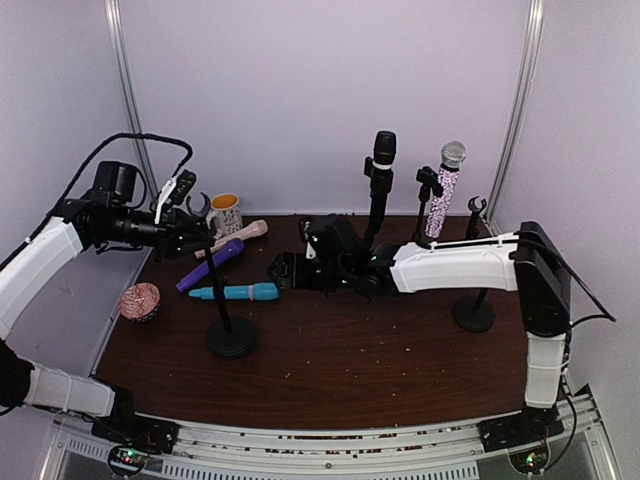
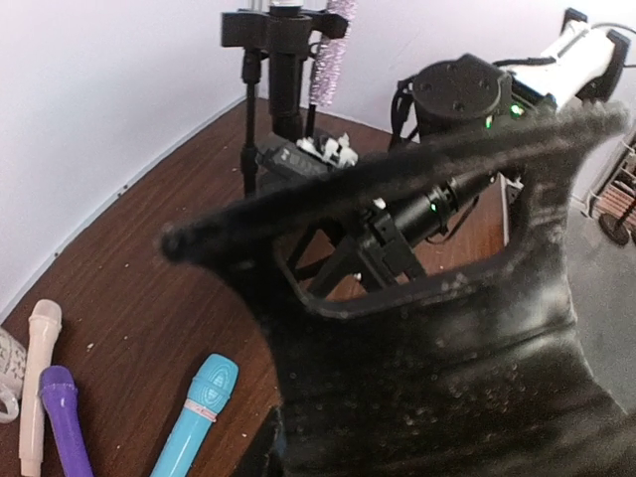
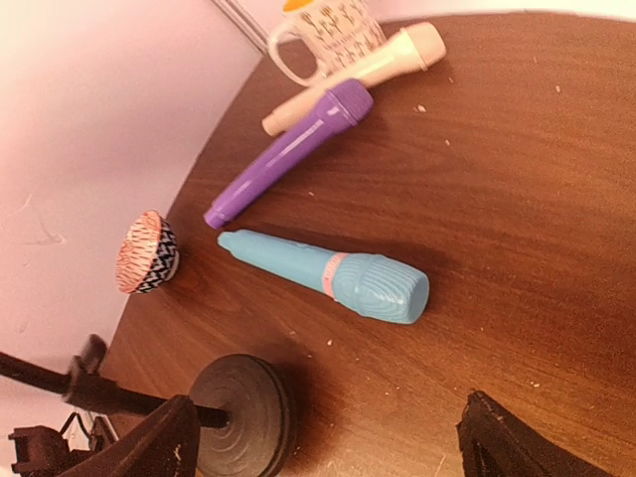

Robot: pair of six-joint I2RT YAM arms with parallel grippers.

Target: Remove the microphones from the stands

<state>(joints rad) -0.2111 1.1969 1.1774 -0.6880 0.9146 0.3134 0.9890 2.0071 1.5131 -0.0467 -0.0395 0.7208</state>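
- The left gripper (image 1: pixel 200 232) is raised off the table (image 1: pixel 380 350), with its fingertips at the pole of a microphone stand (image 1: pixel 216 292), just under the stand's clip (image 1: pixel 197 206).
- That clip holds nothing. I cannot tell whether the left fingers clamp the pole or only sit against it. The left wrist view is filled by the stand's black clip (image 2: pixel 427 378) seen up close.
- The stand's round base (image 3: pixel 243 412) sits on the table below the left gripper. It is beside the right gripper's left fingertip (image 3: pixel 149 447).
- The right gripper (image 1: pixel 290 268) lies low over the table. Its fingers are spread wide and nothing is between them.
- The teal microphone (image 3: pixel 338 278) lies flat on the table just ahead of the right gripper's open fingers, and it touches neither finger.
- Farther out from the right gripper lie a purple microphone (image 3: pixel 293 149) and then a cream microphone (image 3: pixel 358 70). A patterned mug (image 3: pixel 333 25) stands just past them.
- A patterned bowl sits below the left gripper, on the side of the stand away from the right gripper.
- Behind the right arm, a black microphone (image 1: pixel 383 160) and a glittery microphone (image 1: pixel 445 195) stand upright in their own stands.
- A second empty stand (image 1: pixel 474 312) is by the right arm's elbow.
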